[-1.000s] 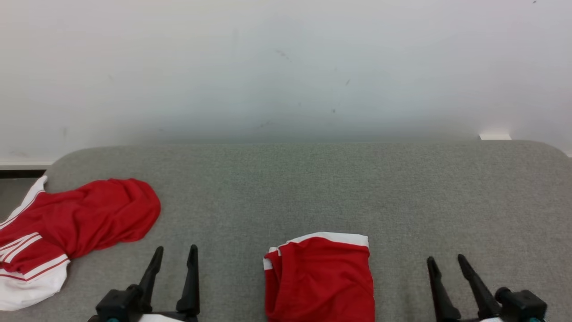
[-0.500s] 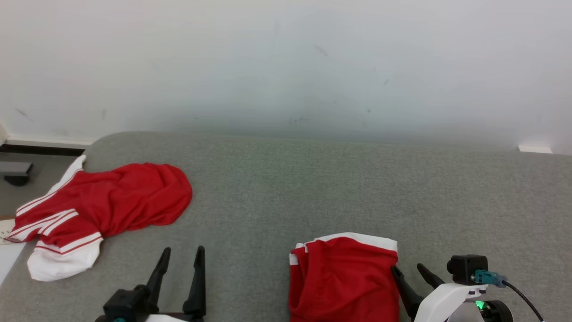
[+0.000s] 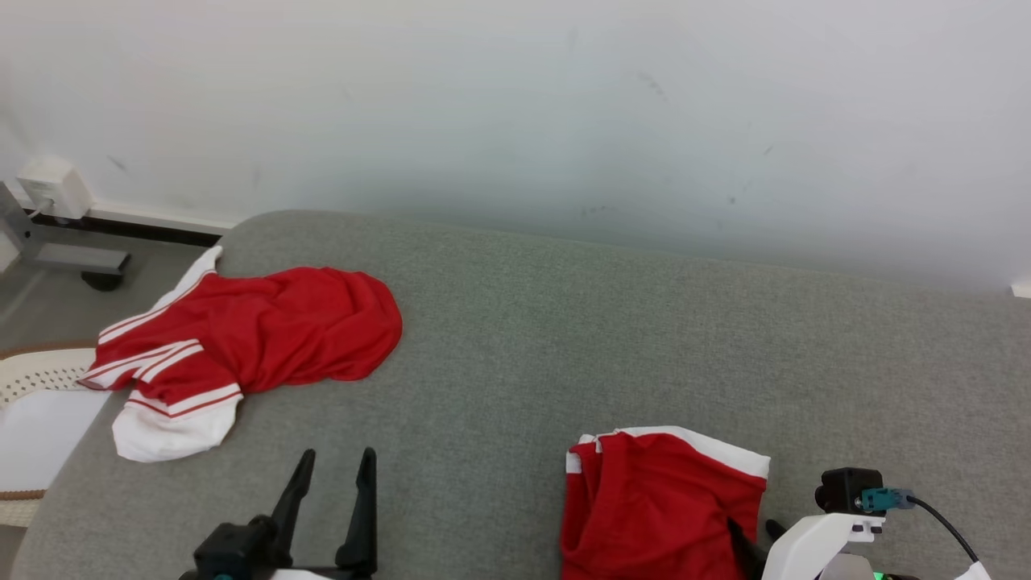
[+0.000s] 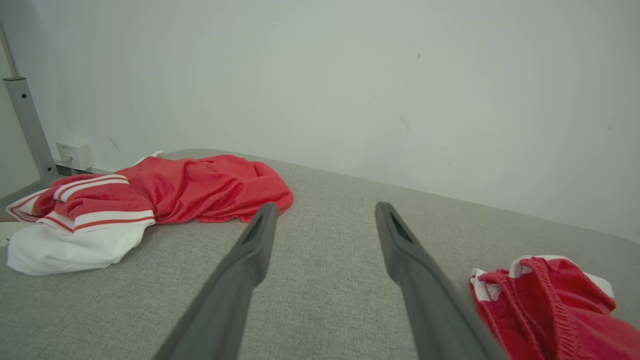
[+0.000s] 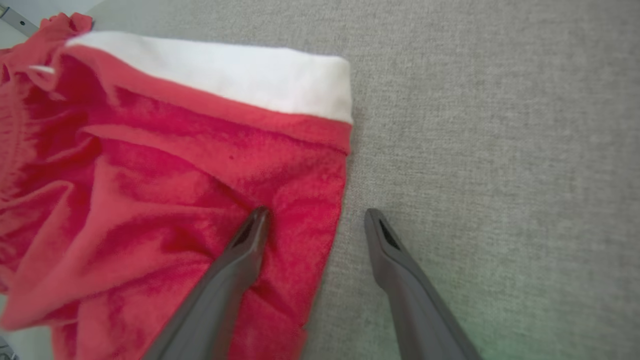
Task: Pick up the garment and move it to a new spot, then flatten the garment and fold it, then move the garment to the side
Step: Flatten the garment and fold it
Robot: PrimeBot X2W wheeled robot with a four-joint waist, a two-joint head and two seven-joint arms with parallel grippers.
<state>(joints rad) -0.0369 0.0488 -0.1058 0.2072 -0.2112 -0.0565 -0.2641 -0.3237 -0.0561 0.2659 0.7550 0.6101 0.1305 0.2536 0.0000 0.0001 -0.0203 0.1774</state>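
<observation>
Two garments lie on the grey fabric pad [image 3: 564,338]: folded red white-banded shorts [image 3: 660,507] near-right, crumpled red striped jersey [image 3: 258,338] far-left. The left gripper [image 3: 338,453] and right gripper [image 5: 316,214] gape empty; the right has moved astride the shorts' edge.

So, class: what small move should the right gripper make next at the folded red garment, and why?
Probably lower the right gripper and close its fingers on the side edge of the folded red garment. The fingers stand open astride that edge, one over the cloth, one over the grey surface, so a pinch there should let it carry the garment aside.
</observation>
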